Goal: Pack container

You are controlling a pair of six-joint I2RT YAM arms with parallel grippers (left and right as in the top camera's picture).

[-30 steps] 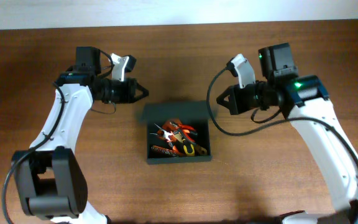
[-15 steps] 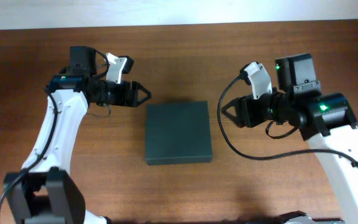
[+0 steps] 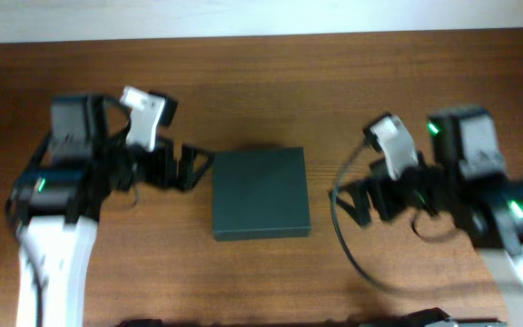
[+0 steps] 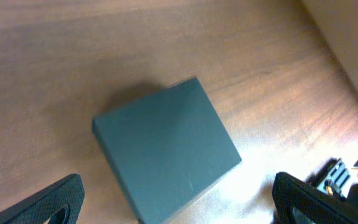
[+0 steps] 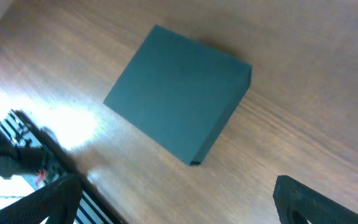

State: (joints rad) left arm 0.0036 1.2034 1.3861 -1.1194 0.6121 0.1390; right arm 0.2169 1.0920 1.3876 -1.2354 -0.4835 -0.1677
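Shut container: inside not visible. Overhead: both arms blurred, left gripper and right gripper smeared, jaw detail unclear; right arm cut by frame edge. Wrist views: fingers cropped at bottom edge.

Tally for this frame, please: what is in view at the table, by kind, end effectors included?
Dark green container, lid shut: 1
End effectors: 2 (left end effector, right end effector, both open and clear of the box)
Total: 3
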